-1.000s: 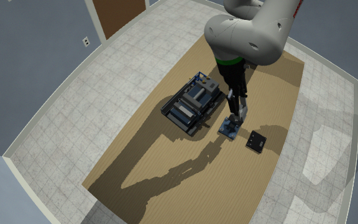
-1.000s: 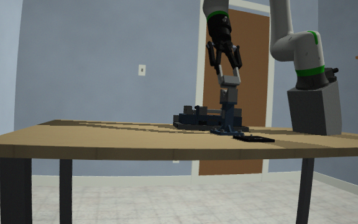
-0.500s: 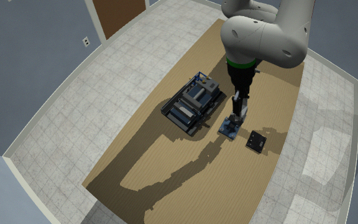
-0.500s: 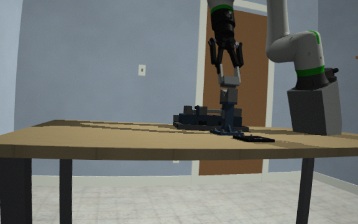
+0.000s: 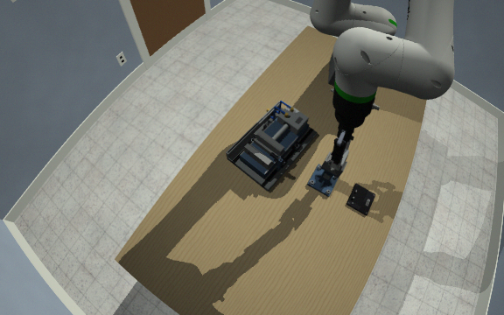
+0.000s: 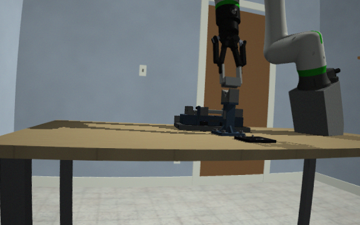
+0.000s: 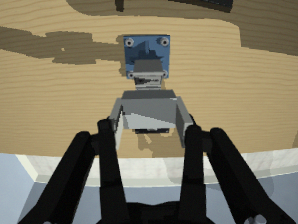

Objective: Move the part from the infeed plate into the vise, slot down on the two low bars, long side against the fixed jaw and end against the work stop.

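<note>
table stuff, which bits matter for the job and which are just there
Job:
part, held in the gripper
V-block, right below the part
vise
infeed plate, bare now

Just there:
door
wall socket
</note>
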`<state>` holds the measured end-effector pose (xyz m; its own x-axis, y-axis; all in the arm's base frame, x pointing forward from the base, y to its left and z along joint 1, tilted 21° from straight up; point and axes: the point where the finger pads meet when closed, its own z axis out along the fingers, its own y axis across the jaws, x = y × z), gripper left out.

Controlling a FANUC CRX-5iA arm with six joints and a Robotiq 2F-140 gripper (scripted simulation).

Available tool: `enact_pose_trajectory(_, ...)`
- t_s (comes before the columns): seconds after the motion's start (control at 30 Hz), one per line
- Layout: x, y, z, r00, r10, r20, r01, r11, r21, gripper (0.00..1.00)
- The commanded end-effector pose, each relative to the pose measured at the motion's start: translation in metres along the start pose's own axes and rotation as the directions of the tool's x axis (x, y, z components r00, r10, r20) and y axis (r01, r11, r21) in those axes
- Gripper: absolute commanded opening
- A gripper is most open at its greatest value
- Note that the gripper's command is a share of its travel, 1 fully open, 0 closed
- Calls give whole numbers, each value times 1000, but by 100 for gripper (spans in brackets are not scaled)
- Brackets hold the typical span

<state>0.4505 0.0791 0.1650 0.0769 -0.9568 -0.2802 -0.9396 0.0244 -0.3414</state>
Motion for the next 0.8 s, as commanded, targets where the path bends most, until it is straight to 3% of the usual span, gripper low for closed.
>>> enact_pose_trajectory(0.0,-1,1,0,999,3,-51,-3,1000,0,0)
enact_pose_trajectory(0.77,-4,1,1,987,3,-159,-3,1000,0,0)
